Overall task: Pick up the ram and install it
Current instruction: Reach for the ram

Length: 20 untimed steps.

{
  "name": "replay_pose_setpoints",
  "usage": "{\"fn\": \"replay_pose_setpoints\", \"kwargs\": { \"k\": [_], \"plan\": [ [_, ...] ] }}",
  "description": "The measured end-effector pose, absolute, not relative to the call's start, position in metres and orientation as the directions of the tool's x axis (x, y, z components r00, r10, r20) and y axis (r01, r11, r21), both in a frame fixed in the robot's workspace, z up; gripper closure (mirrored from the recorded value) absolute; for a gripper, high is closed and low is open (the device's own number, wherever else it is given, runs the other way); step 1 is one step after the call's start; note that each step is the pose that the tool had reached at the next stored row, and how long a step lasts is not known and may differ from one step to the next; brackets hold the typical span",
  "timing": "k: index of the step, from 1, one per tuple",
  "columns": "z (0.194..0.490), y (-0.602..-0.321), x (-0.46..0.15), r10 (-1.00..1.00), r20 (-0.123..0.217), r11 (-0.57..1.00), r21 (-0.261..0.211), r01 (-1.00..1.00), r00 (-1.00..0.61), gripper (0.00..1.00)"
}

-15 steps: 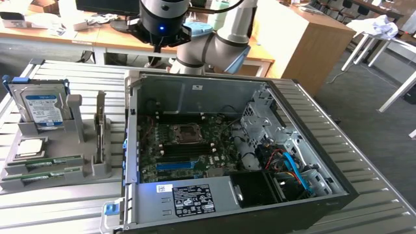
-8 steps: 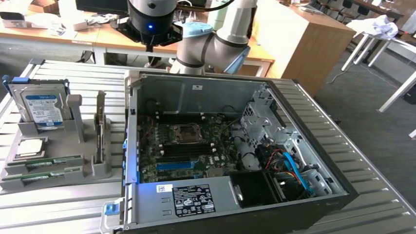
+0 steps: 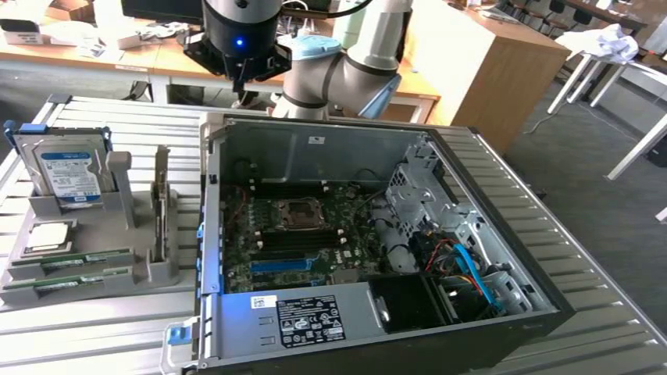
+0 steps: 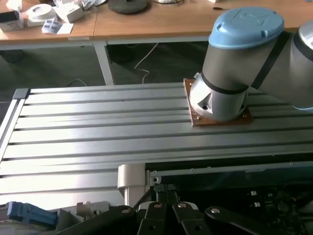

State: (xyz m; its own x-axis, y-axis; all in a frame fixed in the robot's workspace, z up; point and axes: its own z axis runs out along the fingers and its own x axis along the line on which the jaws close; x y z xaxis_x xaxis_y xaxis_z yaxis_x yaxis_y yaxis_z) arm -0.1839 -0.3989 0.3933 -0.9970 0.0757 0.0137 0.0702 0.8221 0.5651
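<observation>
The claw (image 3: 242, 90) is pressed together and pinches nothing. It hangs above the rear wall of the open case (image 3: 312, 148), with its linkages (image 4: 165, 208) looking down over that edge onto the slatted tabletop (image 4: 98, 127).

Inside the case lies the board (image 3: 297, 234). The ram (image 3: 73, 262) lies well apart from the claw, on the exterior view's left. It sits on edge in the near slots of the grey holder (image 3: 156, 269), with its twin (image 3: 65, 284) just beside it. The processor (image 3: 50, 236) and the drive (image 3: 68, 170) stand further back in the same holder.

No stick has been lifted, so I judge the step in hand to be the reach for one. To do it well, the fingers should spread before going down and close across the stick's flat faces near mid-length. The pull should go straight up, so the stick does not bind in its slot or nudge its twin.

The arm (image 3: 344, 70) is folded tightly, with the wrist pointing down close to its own base (image 4: 220, 98), which is bolted to the tabletop behind the case.
</observation>
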Motion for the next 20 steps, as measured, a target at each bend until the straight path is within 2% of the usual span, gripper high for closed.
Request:
{"fn": "replay_pose_setpoints", "kwargs": {
  "k": [20],
  "plan": [
    [0.3933, -0.3989, -0.1847, 0.075, -0.013, 0.966, 0.250, 0.069, -0.997, 0.90]
  ]
}}
